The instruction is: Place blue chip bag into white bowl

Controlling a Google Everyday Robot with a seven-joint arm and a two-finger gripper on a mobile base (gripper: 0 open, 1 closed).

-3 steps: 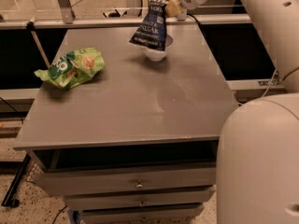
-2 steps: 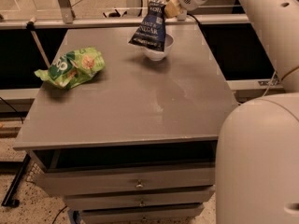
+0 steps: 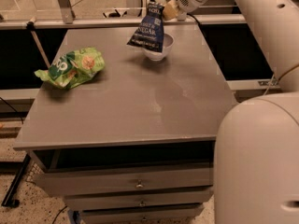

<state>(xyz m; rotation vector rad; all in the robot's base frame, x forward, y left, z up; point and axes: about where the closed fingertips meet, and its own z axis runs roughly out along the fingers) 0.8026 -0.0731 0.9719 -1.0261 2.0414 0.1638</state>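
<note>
Toward 12 o'clock on the flat grey tabletop [image 3: 140, 106], near its far edge: small round plain white bowl [image 3: 165, 45], upright on the surface. Directly over the bowl: dark navy-blue foil chip bag [image 3: 147, 29] with white lettering, suspended and tilted, lower edge overlapping the bowl's near-left rim; contact with the bowl not determinable. At 1 o'clock from the bag: two-finger gripper [image 3: 169, 10], opening at the bag's top right corner, carried by a white arm [image 3: 261, 17] entering from the upper right. At 9 o'clock on the tabletop, well apart from the bowl: crumpled bright green snack bag [image 3: 72, 68], lying by the left edge. Below the tabletop at 6 o'clock: stacked grey drawers [image 3: 140, 185] with small knobs. At 4 o'clock: rounded white robot body [image 3: 261, 162], covering the table's near-right corner.
</note>
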